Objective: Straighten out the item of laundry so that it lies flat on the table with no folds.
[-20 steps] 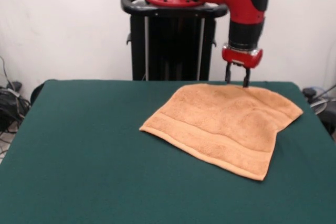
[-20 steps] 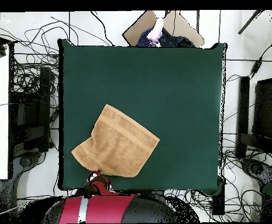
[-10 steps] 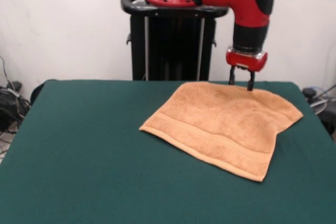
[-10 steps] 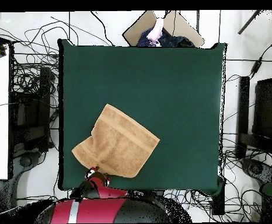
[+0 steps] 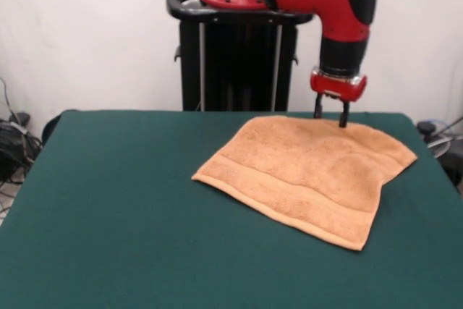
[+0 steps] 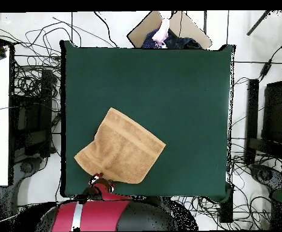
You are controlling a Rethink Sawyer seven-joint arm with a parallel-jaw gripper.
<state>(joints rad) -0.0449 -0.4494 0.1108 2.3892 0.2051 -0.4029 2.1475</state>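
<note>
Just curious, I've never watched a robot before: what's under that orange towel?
Only the green table shows around the towel. It lies low but slightly rumpled, with one side seemingly tucked under; whatever it covers is hidden.

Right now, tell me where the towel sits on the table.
In the overhead view the towel lies in the lower-left part of the table, its bottom edge beside the gripper near the robot-side rim.
</note>
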